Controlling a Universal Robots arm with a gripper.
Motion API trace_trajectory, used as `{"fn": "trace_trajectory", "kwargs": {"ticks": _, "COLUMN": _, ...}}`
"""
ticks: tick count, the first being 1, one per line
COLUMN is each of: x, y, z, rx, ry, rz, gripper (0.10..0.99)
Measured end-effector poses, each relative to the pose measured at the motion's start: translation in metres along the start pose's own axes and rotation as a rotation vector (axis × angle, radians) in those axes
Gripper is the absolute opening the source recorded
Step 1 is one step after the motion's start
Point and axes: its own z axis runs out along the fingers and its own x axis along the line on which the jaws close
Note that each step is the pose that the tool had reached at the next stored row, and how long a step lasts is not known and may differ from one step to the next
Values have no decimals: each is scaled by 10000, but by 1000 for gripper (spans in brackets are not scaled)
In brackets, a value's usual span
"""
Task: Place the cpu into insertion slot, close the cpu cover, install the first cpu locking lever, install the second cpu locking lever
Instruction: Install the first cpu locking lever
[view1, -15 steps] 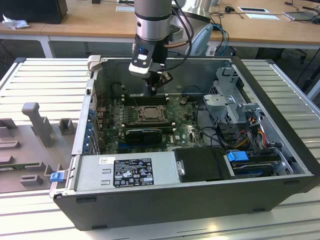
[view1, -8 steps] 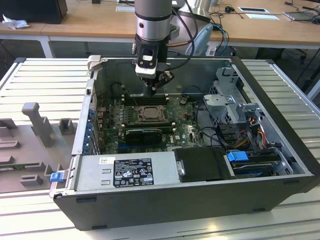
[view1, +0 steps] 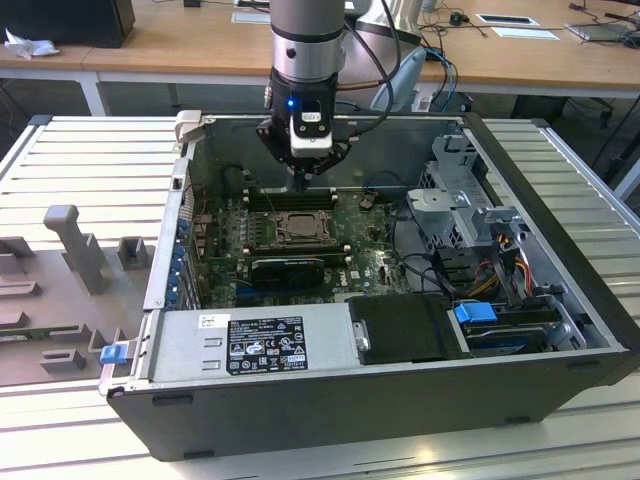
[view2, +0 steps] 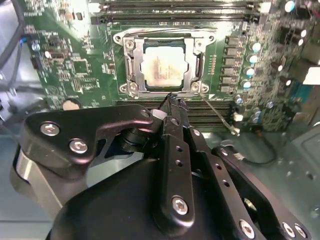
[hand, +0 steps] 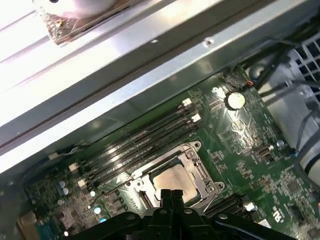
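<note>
1. Location: the open computer case (view1: 560, 300) lies on its side on a slatted table (view1: 90, 150). The arm reaches in from above, over the green motherboard (view2: 75, 70).
2. Claw: in the second wrist view the claw (view2: 171, 100) has its fingers pressed together at the tips, with nothing held between them. It hangs just beside the socket edge that faces away from the exterior camera.
3. CPU: the cpu (view2: 161, 67) lies flat inside the insertion slot (view2: 131, 70). Its pale metal top shows through the window of the cpu cover (view2: 196, 67).
4. Cover: the cpu cover appears to lie down flat around the chip, in both wrist views.
5. Levers: a thin wire lever (view2: 217, 112) stands out at an angle from one socket corner, apparently not latched.
6. Step in hand (judgement): placement and cover closing look complete; the work stands at the first locking lever.
7. Requirement (judgement): the closed tips must bear on the thin wire squarely, since it offers little surface and could slip aside.
</note>
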Motion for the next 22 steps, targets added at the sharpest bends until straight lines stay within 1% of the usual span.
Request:
{"fn": "trace_trajectory", "kwargs": {"ticks": 3, "x": 0, "y": 0, "z": 0, "rx": 6, "ry": 38, "rz": -636, "gripper": 106}}
{"fn": "trace_trajectory", "kwargs": {"ticks": 4, "x": 0, "y": 0, "z": 0, "rx": 10, "ry": 55, "rz": -931, "gripper": 106}}
{"fn": "trace_trajectory", "kwargs": {"ticks": 6, "x": 0, "y": 0, "z": 1, "rx": 12, "ry": 77, "rz": -1295, "gripper": 106}}
{"fn": "trace_trajectory", "kwargs": {"ticks": 9, "x": 0, "y": 0, "z": 4, "rx": 18, "ry": 118, "rz": -1991, "gripper": 106}}
{"fn": "trace_trajectory", "kwargs": {"ticks": 10, "x": 0, "y": 0, "z": 6, "rx": 21, "ry": 138, "rz": -2322, "gripper": 106}}
{"fn": "trace_trajectory", "kwargs": {"ticks": 11, "x": 0, "y": 0, "z": 7, "rx": 21, "ry": 149, "rz": -2503, "gripper": 106}}
{"fn": "trace_trajectory", "kwargs": {"ticks": 13, "x": 0, "y": -1, "z": 10, "rx": 28, "ry": 186, "rz": -3129, "gripper": 106}}
{"fn": "trace_trajectory", "kwargs": {"ticks": 15, "x": 0, "y": -1, "z": 13, "rx": 34, "ry": 230, "rz": -3872, "gripper": 106}}
{"fn": "trace_trajectory", "kwargs": {"ticks": 17, "x": 0, "y": -1, "z": 18, "rx": 36, "ry": 257, "rz": -4330, "gripper": 106}}
{"fn": "trace_trajectory", "kwargs": {"ticks": 19, "x": 0, "y": -1, "z": 26, "rx": 41, "ry": 291, "rz": -4944, "gripper": 106}}
{"fn": "trace_trajectory", "kwargs": {"ticks": 20, "x": 0, "y": -2, "z": 28, "rx": 38, "ry": 275, "rz": -5079, "gripper": 106}}
{"fn": "trace_trajectory", "kwargs": {"ticks": 21, "x": 1, "y": -3, "z": 31, "rx": 30, "ry": 239, "rz": -5132, "gripper": 106}}
{"fn": "trace_trajectory", "kwargs": {"ticks": 22, "x": 25, "y": -16, "z": 39, "rx": 11, "ry": 177, "rz": -5172, "gripper": 106}}
